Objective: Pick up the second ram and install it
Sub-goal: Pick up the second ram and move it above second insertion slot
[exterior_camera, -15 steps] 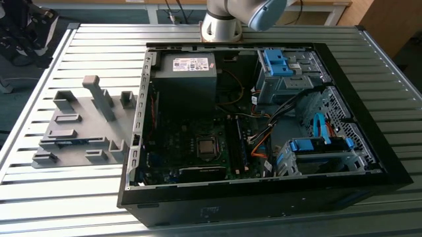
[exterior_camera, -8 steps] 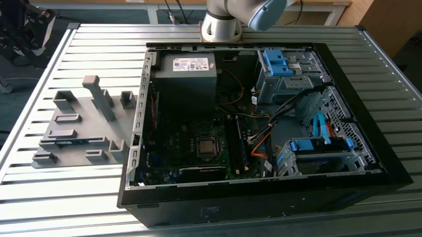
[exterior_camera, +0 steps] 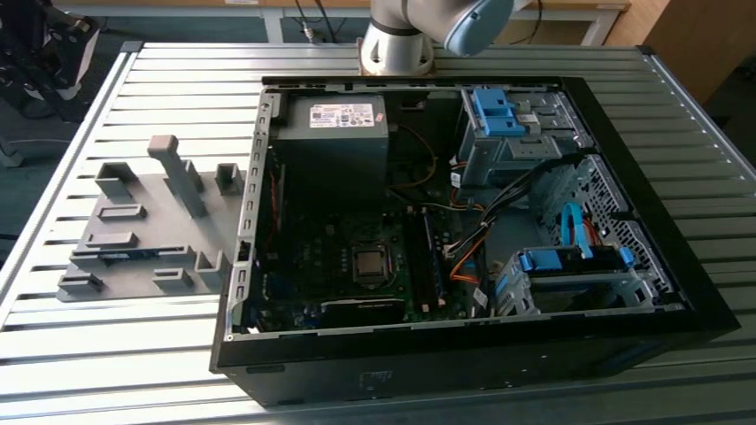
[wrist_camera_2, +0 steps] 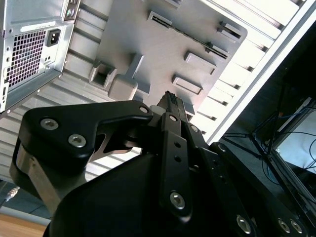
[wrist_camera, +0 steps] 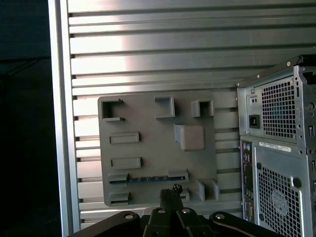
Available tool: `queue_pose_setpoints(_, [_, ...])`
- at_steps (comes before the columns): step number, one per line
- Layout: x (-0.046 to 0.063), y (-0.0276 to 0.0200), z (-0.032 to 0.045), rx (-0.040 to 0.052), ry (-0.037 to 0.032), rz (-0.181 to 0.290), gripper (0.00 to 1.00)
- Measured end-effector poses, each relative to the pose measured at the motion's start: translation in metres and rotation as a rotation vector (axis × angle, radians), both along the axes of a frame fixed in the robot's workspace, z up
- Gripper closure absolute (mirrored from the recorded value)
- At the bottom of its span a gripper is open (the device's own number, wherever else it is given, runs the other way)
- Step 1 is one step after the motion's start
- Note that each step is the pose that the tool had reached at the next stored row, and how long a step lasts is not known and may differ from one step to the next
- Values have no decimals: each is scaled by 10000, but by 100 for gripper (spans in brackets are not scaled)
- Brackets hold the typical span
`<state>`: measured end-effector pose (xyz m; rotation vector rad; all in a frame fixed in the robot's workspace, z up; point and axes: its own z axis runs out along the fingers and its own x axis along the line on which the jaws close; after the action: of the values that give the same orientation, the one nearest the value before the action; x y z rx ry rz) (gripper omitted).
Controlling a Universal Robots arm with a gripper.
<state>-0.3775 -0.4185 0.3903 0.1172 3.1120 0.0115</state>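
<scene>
No text, number or sign can be read. In the exterior view, a white rectangular label [exterior_camera: 340,113] lies on the grey metal power supply box [exterior_camera: 310,133] inside the open black computer case [exterior_camera: 473,376]; its dark print is too small to make out. In the first wrist view, a narrow white strip label [wrist_camera: 274,146] crosses the silver perforated back panel [wrist_camera: 276,197] of the case, below the black power socket [wrist_camera: 254,121], and its lines are illegible. In the second wrist view, a pale strip label [wrist_camera_2: 37,24] sits on that panel above the vent grid, equally unreadable.
</scene>
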Motion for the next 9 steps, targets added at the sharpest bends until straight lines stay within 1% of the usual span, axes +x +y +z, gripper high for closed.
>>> queue_pose_setpoints(4, [0, 0, 0, 0, 0, 30, 89])
queue_pose_setpoints(9, [-1, 0, -1, 0, -1, 279, 89])
